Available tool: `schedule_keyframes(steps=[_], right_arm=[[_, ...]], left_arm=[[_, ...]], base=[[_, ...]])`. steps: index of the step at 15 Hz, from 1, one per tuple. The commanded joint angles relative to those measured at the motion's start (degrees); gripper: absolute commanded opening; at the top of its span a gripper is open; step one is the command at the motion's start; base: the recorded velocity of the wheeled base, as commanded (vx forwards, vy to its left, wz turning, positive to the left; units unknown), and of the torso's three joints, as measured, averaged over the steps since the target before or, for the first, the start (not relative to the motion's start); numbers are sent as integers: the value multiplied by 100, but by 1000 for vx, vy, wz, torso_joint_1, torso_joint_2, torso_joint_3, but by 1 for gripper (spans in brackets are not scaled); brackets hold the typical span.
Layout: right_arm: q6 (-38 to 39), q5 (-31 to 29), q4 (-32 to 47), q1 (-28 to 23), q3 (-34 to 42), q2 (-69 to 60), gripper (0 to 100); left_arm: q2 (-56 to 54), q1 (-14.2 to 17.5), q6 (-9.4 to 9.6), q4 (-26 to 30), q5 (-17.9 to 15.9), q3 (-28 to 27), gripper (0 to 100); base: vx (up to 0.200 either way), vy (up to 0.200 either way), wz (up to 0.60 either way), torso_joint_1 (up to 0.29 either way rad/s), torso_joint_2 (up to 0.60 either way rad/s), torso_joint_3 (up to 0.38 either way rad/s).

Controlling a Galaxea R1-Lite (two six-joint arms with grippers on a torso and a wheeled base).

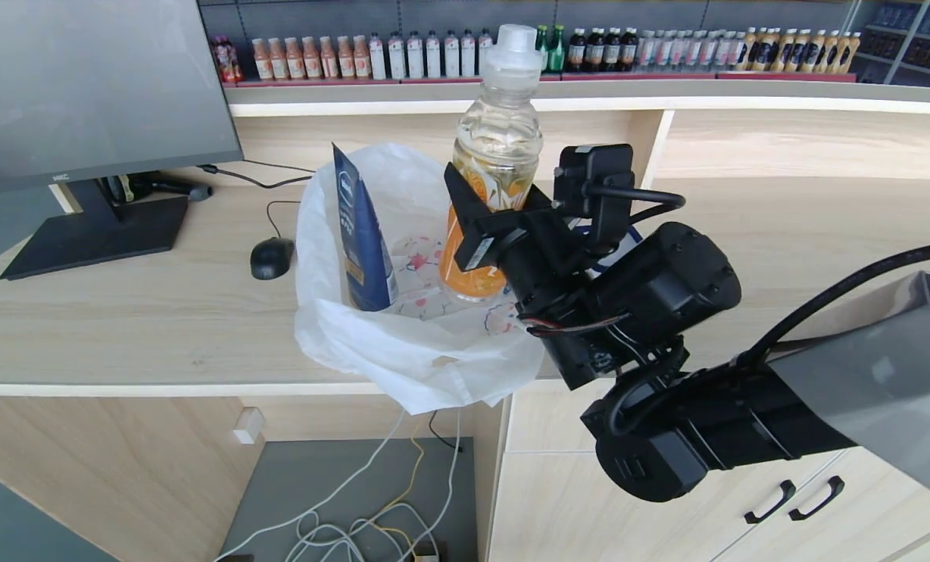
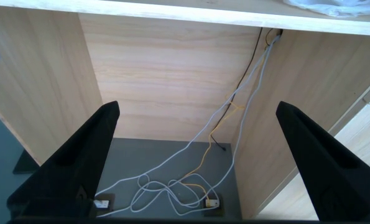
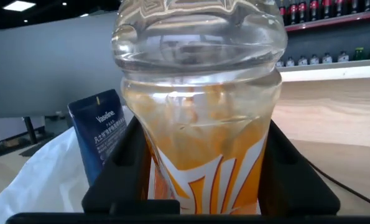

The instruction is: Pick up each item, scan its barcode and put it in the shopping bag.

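My right gripper is shut on a clear drink bottle with an orange label and a white cap, held upright over the open white shopping bag on the counter. In the right wrist view the bottle sits between the black fingers. A dark blue tube stands upright inside the bag, and it is also seen beside the bottle as the blue tube. My left gripper hangs open below the counter, pointing at the floor recess with cables.
A monitor on a black stand sits at the counter's left, with a black mouse beside the bag. Shelves of bottles line the back wall. Loose cables lie on the floor under the counter. Drawers are at lower right.
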Motion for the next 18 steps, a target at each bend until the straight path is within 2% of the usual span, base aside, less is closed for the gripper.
schedule_keyframes(steps=[1, 6, 18], right_arm=[[-6, -3, -3, 4, 10, 72, 0], [29, 6, 278, -277, 10, 63, 0], [170, 296, 788, -242, -104, 406, 0]], left_arm=[[-2, -4, -1, 0, 0, 0, 100], [-2, -4, -1, 0, 0, 0, 100], [-2, -4, -1, 0, 0, 0, 100]], base=[[0, 0, 0, 0, 0, 0], [0, 0, 0, 0, 0, 0], [0, 0, 0, 0, 0, 0]])
